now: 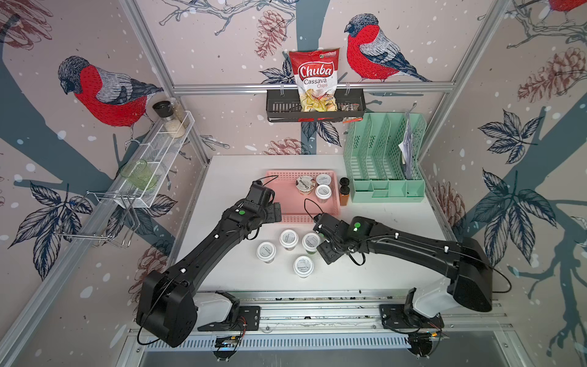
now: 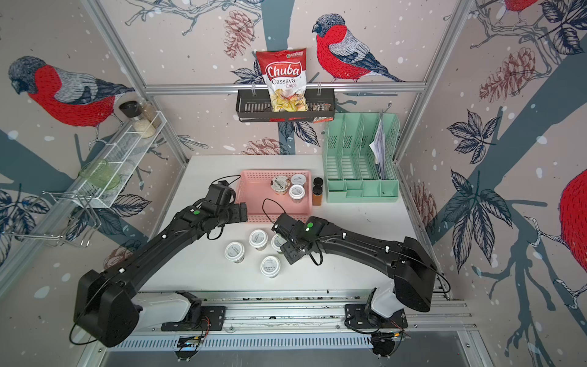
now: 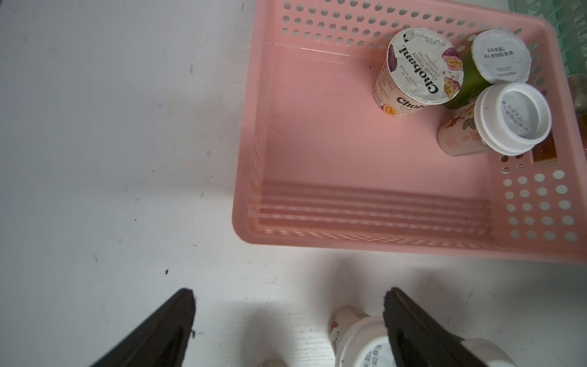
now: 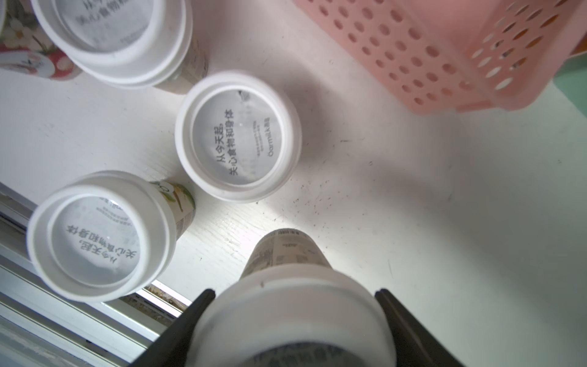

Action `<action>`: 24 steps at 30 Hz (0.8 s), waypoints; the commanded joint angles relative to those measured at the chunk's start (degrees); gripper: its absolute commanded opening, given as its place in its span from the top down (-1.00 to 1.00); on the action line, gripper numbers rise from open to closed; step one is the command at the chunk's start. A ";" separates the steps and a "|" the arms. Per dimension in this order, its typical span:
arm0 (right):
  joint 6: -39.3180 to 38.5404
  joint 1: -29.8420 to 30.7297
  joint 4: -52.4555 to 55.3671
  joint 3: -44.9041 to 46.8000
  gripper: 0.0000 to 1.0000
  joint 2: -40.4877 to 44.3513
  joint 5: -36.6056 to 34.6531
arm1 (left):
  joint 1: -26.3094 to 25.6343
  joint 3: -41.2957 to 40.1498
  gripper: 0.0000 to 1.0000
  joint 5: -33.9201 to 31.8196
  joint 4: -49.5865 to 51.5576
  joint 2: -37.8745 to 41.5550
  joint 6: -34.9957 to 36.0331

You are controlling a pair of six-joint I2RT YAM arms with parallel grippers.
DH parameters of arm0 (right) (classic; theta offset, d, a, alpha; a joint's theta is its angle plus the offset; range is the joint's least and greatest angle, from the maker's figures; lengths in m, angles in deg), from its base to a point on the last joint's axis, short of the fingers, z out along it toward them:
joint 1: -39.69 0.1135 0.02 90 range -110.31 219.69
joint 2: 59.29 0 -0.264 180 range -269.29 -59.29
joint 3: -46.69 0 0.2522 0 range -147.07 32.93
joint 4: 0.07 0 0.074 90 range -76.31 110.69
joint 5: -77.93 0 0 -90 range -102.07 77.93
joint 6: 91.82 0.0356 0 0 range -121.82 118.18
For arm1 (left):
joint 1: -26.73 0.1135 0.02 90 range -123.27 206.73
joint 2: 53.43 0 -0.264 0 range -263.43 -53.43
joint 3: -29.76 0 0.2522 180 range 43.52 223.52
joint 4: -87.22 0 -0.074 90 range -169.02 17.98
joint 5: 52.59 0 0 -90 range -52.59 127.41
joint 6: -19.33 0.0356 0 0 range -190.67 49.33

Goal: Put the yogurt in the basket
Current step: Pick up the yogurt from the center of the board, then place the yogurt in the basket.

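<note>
Pink perforated plastic basket [image 1: 287,195] sits mid-table. Its far-right corner holds the wide Chobani-lidded yogurt cup [image 1: 305,183], the far white-foil-lidded cup [image 1: 323,179] and the near white-foil-lidded cup [image 1: 323,191].

Four free white-lidded cups [image 1: 288,239] stand on the white table [image 1: 222,178] near the basket.

Right gripper [image 4: 293,295] clamps a fifth table cup [image 4: 290,321], fingers against both sides of its lid; can't tell if it's lifted. Left gripper [image 3: 290,295] is wide, nothing between its fingers, by the basket's near-left corner.

In the way: the basket's near wall stands between the table cups and its floor; a black cable [image 1: 306,206] loops over the basket's near part. Black-capped brown spice jar [image 1: 344,192] is just right of the basket; mint-green file organiser [image 1: 381,181] is right of that.

In both top views the gripped cup is hidden by the right gripper. A flowered scrap [image 4: 19,47] is cut off at the edge of the right wrist view; unclear what it is.
</note>
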 commanded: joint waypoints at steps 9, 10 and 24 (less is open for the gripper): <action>-8.68 -7.60 10.28 -22.88 -0.59 -12.08 -1.42 | 5.55 3.71 -0.92 4.32 -4.67 -2.41 2.38; -9.43 -8.28 10.59 -25.43 -0.59 -14.02 -1.65 | 5.87 3.82 -0.92 4.45 -4.70 -2.65 2.48; -10.70 -18.10 13.37 -57.02 -0.59 -36.36 1.20 | 8.86 3.40 -0.92 9.12 -6.20 -5.94 3.26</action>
